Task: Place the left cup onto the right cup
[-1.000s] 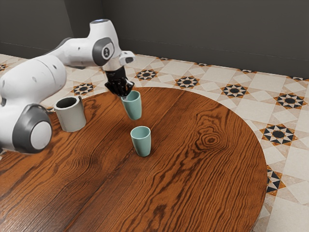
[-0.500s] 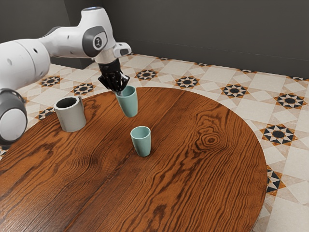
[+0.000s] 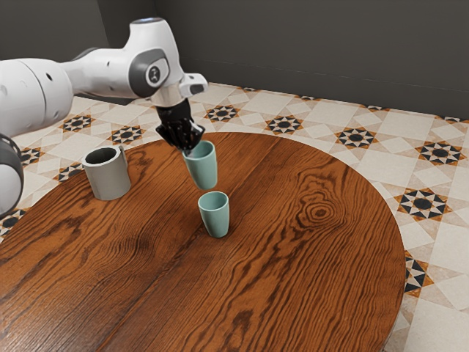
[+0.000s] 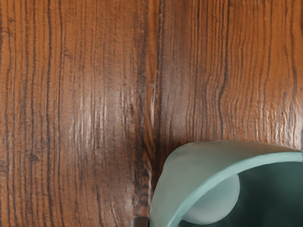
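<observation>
Two teal cups. The lifted teal ceramic cup (image 3: pixel 201 164) (image 4: pixel 203 165) hangs tilted in the air, rim pinched in the black claw (image 3: pixel 188 144). It sits just above the upright teal ceramic cup (image 3: pixel 214 213) on the round brown wooden worktop (image 3: pixel 308 264), slightly toward the exterior view's left. A grey cylindrical mug (image 3: pixel 107 173) stands well apart.

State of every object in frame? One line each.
gripper: shut on held cup's rim, in the air over the table.
held cup: lifted, mouth up, slightly tilted, just above the table cup in the exterior view; alignment cannot be told.
table cup: upright on the table, mouth open, nothing stacked on it yet.
grey mug: upright on the table, apart from both cups.
</observation>
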